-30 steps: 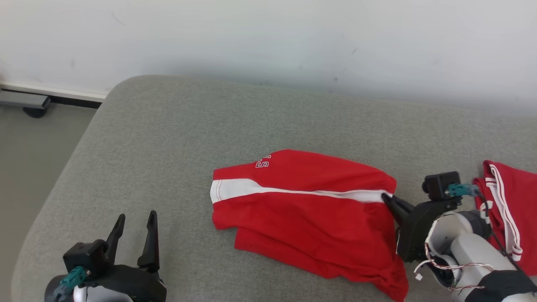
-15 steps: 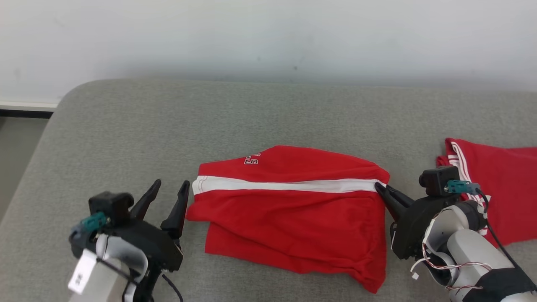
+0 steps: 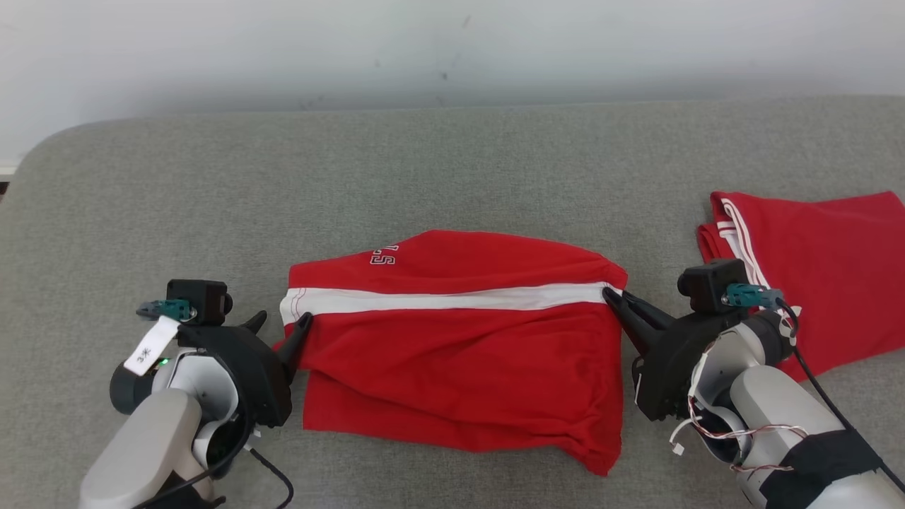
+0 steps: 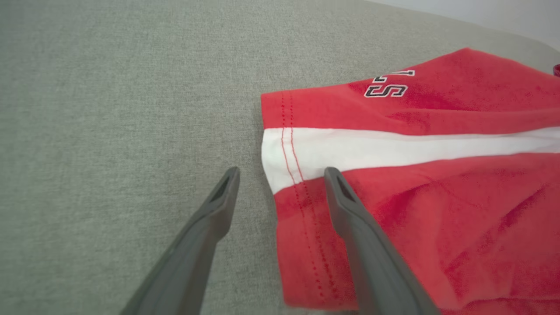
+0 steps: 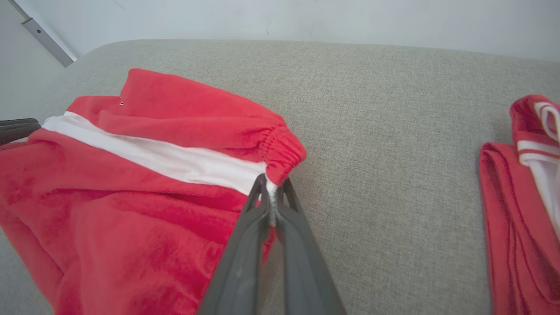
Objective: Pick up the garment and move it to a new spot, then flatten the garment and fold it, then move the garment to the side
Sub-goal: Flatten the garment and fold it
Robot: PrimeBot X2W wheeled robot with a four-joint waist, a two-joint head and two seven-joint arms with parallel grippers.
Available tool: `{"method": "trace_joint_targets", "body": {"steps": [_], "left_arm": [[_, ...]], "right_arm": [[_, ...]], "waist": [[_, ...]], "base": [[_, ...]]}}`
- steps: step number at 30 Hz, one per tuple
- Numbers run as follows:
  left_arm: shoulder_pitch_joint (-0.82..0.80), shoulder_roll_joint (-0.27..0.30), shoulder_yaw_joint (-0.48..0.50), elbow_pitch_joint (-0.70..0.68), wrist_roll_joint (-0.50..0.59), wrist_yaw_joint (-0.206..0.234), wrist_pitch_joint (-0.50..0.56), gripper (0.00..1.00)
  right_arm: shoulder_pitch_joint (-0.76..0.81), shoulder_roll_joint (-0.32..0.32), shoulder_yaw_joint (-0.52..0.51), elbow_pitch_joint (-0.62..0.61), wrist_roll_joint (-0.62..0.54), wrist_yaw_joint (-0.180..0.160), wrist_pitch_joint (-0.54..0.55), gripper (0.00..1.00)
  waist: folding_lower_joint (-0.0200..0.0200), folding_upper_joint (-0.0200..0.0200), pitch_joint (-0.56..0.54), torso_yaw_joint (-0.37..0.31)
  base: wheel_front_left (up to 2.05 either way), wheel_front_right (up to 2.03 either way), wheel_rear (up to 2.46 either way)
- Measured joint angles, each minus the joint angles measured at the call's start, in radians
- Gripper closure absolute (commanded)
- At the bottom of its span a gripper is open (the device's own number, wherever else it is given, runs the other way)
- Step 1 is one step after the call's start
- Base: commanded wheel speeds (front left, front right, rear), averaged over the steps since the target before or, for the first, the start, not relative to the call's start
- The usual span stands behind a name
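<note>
Red shorts [image 3: 452, 339] with a white side stripe lie spread on the grey cushion [image 3: 452, 170]. My right gripper [image 3: 614, 297] is shut on the elastic waistband end of the stripe, seen pinched in the right wrist view [image 5: 271, 186]. At the hem end, my left gripper [image 3: 283, 326] is open; in the left wrist view [image 4: 280, 175] one finger lies over the red cloth just below the stripe [image 4: 393, 148] and the other over bare cushion. The shorts [image 4: 415, 175] show the letters "LS" near the hem.
A second red garment [image 3: 813, 261] with white trim lies folded at the right, just behind my right wrist; it shows again at the right edge [image 5: 525, 197] of the right wrist view. A pale wall [image 3: 452, 49] backs the cushion. The cushion's rounded corner [image 3: 42, 148] is at far left.
The head camera has swung, shifting the whole scene. My left gripper has come up from the lower left to the shorts' hem. The right gripper keeps its hold on the waistband.
</note>
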Motion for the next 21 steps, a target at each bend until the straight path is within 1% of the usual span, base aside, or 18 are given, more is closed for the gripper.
{"method": "trace_joint_targets", "body": {"steps": [6, 7, 12, 18, 19, 20, 21], "left_arm": [[-0.051, -0.020, -0.007, 0.070, -0.011, -0.008, 0.043, 0.00], [-0.105, -0.053, -0.022, 0.137, -0.048, -0.009, 0.053, 1.00], [-0.130, -0.061, -0.049, 0.137, -0.049, -0.009, 0.036, 1.00], [-0.131, -0.053, -0.072, 0.146, -0.058, -0.009, 0.019, 1.00], [-0.131, -0.050, -0.072, 0.155, -0.064, -0.009, 0.019, 0.91], [-0.130, -0.045, -0.077, 0.163, -0.067, -0.009, 0.021, 0.14], [-0.130, -0.041, -0.080, 0.170, -0.067, -0.009, 0.020, 0.00]], "right_arm": [[-0.017, 0.003, 0.008, 0.000, -0.005, 0.000, 0.000, 1.00], [-0.017, -0.005, 0.013, 0.002, -0.005, 0.000, -0.002, 1.00], [-0.017, -0.008, 0.012, 0.006, -0.004, 0.000, -0.008, 1.00], [-0.017, -0.009, 0.012, 0.016, -0.003, 0.000, -0.012, 1.00], [-0.018, -0.008, 0.013, 0.017, -0.003, 0.000, -0.012, 1.00], [-0.018, -0.007, 0.014, 0.017, -0.002, 0.000, -0.012, 1.00], [-0.018, -0.006, 0.016, 0.017, -0.002, 0.000, -0.012, 1.00]], "waist": [[0.0000, 0.0000, 0.018, -0.021], [-0.0002, 0.0000, 0.029, -0.021], [-0.0001, 0.0000, 0.031, -0.007], [-0.0001, 0.0000, 0.022, 0.009], [-0.0002, 0.0000, 0.020, 0.010], [-0.0002, 0.0000, 0.019, 0.011], [-0.0002, 0.0000, 0.018, 0.012]], "base": [[0.00, 0.00, 0.00], [0.00, 0.00, 0.00], [0.00, 0.00, 0.00], [0.00, 0.00, 0.00], [0.00, 0.00, 0.00], [0.00, 0.00, 0.00], [0.00, 0.00, 0.00]]}}
